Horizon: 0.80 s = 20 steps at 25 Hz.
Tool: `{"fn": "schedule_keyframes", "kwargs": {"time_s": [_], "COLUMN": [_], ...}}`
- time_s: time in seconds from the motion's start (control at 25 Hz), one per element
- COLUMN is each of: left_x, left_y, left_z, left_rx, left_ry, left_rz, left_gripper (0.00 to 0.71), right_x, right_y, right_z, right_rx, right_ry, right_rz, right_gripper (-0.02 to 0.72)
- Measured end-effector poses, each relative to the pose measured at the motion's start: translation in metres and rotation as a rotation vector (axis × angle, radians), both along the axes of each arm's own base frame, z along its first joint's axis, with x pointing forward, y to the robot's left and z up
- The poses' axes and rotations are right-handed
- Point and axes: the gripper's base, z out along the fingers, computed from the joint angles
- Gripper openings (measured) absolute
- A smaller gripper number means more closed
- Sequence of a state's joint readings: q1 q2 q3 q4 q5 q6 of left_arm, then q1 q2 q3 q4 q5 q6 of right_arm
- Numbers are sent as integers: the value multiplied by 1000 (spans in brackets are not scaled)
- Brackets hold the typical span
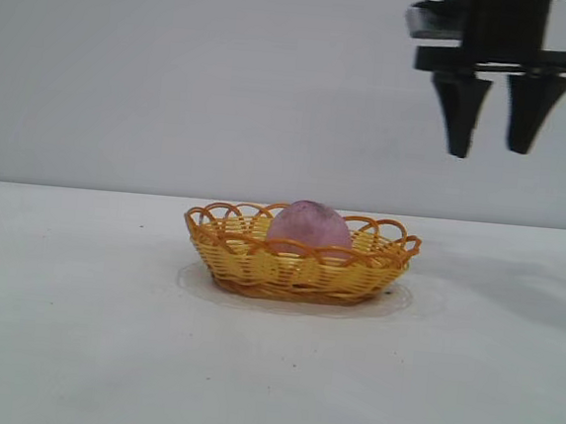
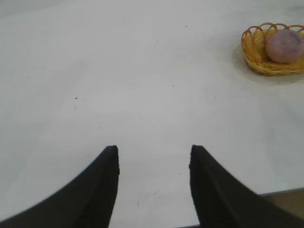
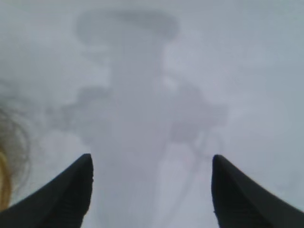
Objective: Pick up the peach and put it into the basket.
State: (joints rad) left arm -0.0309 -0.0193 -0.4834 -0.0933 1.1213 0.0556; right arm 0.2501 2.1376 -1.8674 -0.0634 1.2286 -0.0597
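Peach sits inside the basket, its rounded top showing above the orange looped rim, so the placing looks done. Going from left to right in the exterior view: bare white table at nine o'clock, then the basket with the fruit at the centre, then the right gripper up at about one o'clock, well above and apart from the basket, fingers spread and nothing between them. Its own wrist view shows only blurred table and, at the lower left, the basket's edge beyond the two dark fingertips. The left gripper does not appear in the exterior view; its wrist view shows it parked over the table with its fingers parted and empty, the basket far off toward one o'clock of that picture.

Judging by its matte, slightly creased skin, the peach is probably light and a little yielding, not slippery. A grip across its widest part, from above, would likely hold best; the wicker rim looks stiff enough to catch a finger.
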Motion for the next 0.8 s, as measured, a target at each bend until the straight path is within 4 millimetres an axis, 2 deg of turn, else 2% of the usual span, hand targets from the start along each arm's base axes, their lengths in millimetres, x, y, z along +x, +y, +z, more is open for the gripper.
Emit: {"fn": "schedule_keyframes", "kwargs": {"time_s": [0.24, 0.44, 0.68, 0.8], "left_x": [0, 0, 0, 0], "left_y": [0, 0, 0, 0], "left_z": [0, 0, 0, 0], "left_rx": [0, 0, 0, 0], "left_ry": [0, 0, 0, 0], "left_rz": [0, 0, 0, 0], "left_gripper": [339, 339, 339, 339], "right_x": [7, 6, -8, -26], "right_y": [-39, -62, -81, -85], "right_z": [2, 16, 60, 86], "right_rx": [27, 43, 58, 65], "right_ry": [2, -27, -124, -171], "right_rz": [-116, -194, -232, -237], "right_gripper": [457, 457, 457, 457]}}
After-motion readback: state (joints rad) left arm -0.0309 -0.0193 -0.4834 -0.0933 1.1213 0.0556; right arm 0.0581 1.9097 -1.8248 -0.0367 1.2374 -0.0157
